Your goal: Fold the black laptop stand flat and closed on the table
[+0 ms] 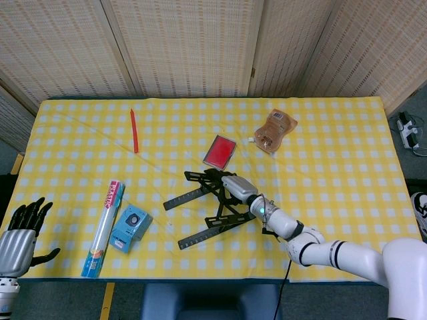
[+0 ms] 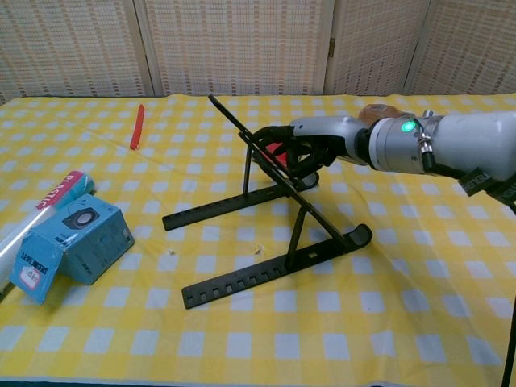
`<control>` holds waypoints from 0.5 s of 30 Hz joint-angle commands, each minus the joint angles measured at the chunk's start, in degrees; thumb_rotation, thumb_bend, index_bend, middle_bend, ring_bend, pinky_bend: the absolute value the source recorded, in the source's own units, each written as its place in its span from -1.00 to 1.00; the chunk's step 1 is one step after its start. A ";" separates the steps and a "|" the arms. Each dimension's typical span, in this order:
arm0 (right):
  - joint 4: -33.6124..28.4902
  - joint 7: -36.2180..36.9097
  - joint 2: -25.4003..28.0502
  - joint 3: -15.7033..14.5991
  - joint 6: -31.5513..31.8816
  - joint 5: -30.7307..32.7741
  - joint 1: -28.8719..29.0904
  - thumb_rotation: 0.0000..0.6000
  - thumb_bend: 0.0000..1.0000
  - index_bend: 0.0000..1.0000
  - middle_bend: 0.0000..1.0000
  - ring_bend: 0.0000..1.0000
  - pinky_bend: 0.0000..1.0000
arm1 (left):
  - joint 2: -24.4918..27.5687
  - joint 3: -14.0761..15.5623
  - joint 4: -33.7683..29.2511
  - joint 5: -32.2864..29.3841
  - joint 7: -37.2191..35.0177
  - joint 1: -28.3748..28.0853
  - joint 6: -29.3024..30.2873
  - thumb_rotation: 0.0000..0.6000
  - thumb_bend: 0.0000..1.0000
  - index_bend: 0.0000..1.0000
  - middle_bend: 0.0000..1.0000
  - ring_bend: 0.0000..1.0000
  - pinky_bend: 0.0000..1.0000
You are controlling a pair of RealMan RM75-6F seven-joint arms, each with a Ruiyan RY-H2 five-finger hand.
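On the yellow checked table [image 1: 333, 167] there is one black laptop stand [image 1: 207, 207], one red pen [image 1: 133, 130], one red card-like pad [image 1: 219, 151] and one brown pouch [image 1: 273, 131]. There is also one long wrapped roll [image 1: 104, 227] and one small blue box [image 1: 130, 229]. Two robot hands show, the right hand [image 1: 235, 187] at the stand and the left hand [image 1: 20, 230] at the table's corner, though what the pouch holds cannot be told.

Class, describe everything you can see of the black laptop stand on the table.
The black laptop stand is a thin-barred frame, seemingly plastic or metal. Two long base rails with rows of slots lie on the yellow checked tablecloth, their right-hand ends hooked upward. Struts rise from them to a sloping upper bar, so it stands open, not folded. It sits near the table's middle, in front of a red card. The right robot hand has its fingers around the upper bars.
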 commanded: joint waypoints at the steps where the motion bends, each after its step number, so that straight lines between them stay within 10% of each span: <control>1: -0.57 1.82 -0.89 0.45 -1.35 -1.71 1.09 1.00 0.99 -1.00 -0.98 -0.95 -1.00 | -0.01 0.02 0.07 -0.06 -0.10 0.06 0.04 1.00 -0.82 -1.00 -1.00 -1.00 -1.00; 15: -2.91 5.61 -1.86 0.13 -0.86 -8.28 2.76 1.00 1.00 -1.00 -0.98 -0.95 -1.00 | 0.22 0.04 0.36 -0.39 -0.41 0.48 0.40 1.00 -0.82 -1.00 -1.00 -1.00 -1.00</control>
